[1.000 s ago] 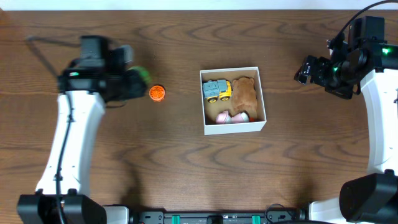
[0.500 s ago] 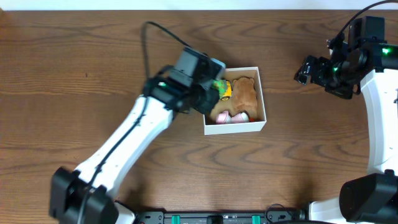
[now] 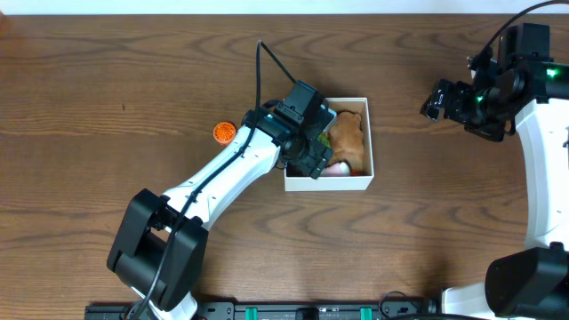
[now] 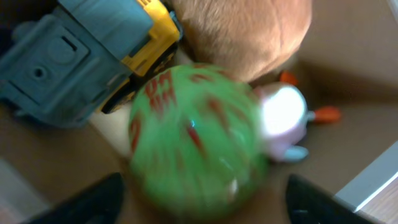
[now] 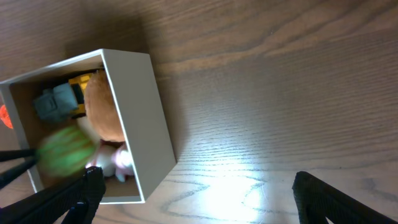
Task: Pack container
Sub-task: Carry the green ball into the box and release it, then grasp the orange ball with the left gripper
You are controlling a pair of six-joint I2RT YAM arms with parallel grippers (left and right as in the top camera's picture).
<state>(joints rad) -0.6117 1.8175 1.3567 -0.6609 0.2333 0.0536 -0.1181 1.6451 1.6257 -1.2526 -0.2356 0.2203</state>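
Reaching in from the left since a second ago, nudging the container [image 3: 329, 184] slightly leftward, mid-table. Leaving an orange toy [image 3: 224, 132] out on the table [image 3: 107, 71]. Holding the left gripper [image 4: 214, 199] spread wide over the box, apparently dropping the green ball [image 4: 196, 134] beside the truck [image 4: 68, 56] and the plush [image 4: 242, 31]. Keeping the right gripper [image 5: 199, 183] gaping, empty, far right. Guessing next: pulling out, fetching orange.

The overhead camera looks straight down on the table [image 3: 133, 80] from far off, with the box [image 3: 329, 184] near the middle. The left wrist camera sits very close above the box's inside, facing down onto a blurred green ball [image 4: 196, 140]. The right wrist camera looks down from well to one side, catching the same box and ball at its left edge.
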